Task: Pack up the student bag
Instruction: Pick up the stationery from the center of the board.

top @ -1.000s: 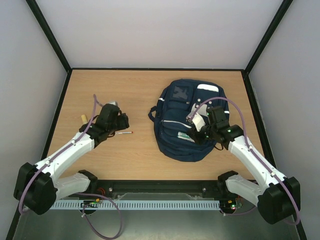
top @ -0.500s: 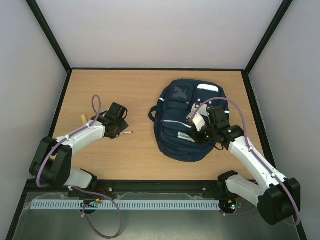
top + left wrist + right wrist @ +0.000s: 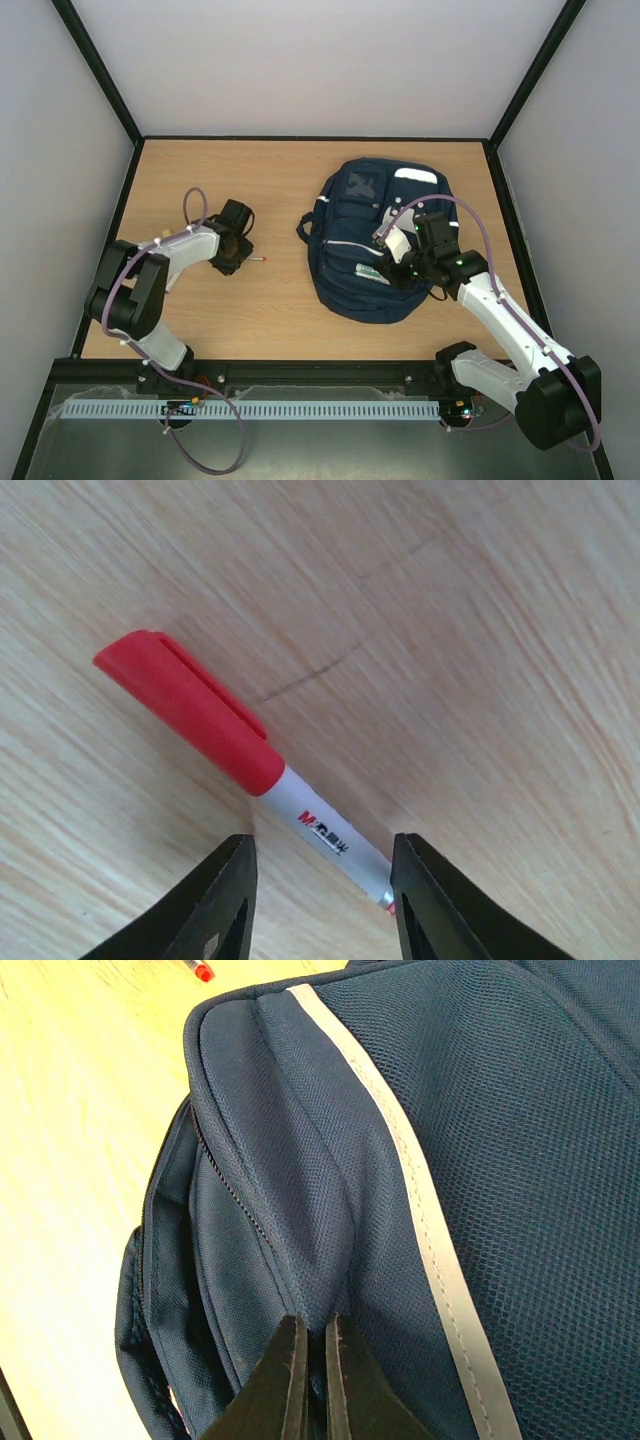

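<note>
Since the earlier view, the left arm had folded its elbow back toward its base. On the wooden table, the navy student bag lay flat, right of centre. The right gripper was clenched on a fold of its fabric (beside a white stripe). The left gripper stood released, jaws straddling a red-capped marker.

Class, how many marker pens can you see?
1. The red-capped marker lies on the wooden table, between the jaws of the left gripper. More could be hidden inside the student bag.
</note>
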Action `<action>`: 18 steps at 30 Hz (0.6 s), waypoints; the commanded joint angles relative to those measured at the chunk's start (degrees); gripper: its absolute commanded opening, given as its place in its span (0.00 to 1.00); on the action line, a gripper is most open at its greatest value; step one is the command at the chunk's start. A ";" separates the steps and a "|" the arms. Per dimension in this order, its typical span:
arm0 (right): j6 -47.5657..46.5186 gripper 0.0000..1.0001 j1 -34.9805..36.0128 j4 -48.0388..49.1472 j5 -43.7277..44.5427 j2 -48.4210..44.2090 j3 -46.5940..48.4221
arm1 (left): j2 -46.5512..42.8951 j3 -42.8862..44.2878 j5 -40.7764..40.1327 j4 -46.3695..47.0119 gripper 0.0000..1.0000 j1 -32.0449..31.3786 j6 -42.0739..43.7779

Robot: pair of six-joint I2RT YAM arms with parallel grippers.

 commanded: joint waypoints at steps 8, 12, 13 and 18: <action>-0.34 0.01 -0.15 -1.50 -2.67 0.07 -0.53 | 4.86 2.06 3.38 -0.27 0.07 0.08 5.01; -0.46 0.01 -0.08 -1.56 -2.87 -0.01 -0.49 | 5.80 3.46 3.83 -1.74 0.02 -0.51 13.45; -0.43 0.01 -0.12 -1.51 -2.89 0.06 -0.53 | 5.90 3.61 3.95 -2.17 0.02 -1.14 15.51; -0.43 0.01 -0.13 -1.52 -2.95 -0.01 -0.44 | 3.58 1.74 3.38 -3.66 0.02 -7.18 23.85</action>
